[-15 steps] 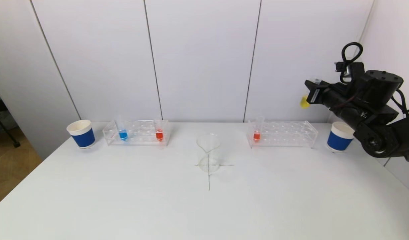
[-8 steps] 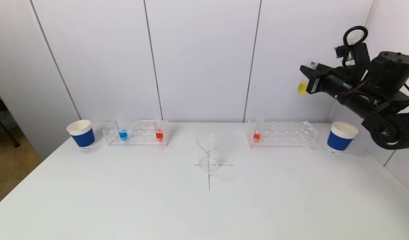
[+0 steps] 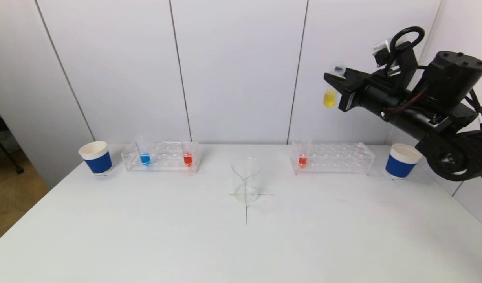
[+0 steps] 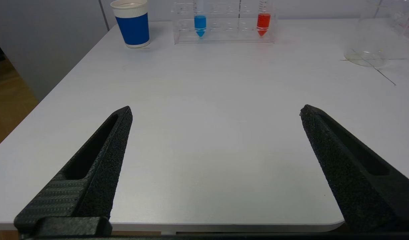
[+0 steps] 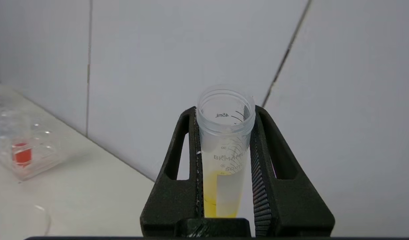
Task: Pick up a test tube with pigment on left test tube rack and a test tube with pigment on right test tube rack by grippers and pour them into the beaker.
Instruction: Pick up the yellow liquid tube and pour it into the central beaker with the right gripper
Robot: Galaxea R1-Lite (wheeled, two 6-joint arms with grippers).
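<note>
Your right gripper (image 3: 334, 83) has carried the yellow test tube (image 3: 329, 97) higher and leftward, now above the right test tube rack (image 3: 335, 158).

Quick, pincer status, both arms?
Left pincer: open, empty, well above the table's near edge.
Right pincer: closed on the yellow tube, held high.

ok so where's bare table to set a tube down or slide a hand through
The whole near half of the table, in front of the beaker, is bare. Open gaps flank the beaker, toward the left rack and the right rack. The back row is crowded: racks with blue cups at both ends.
</note>
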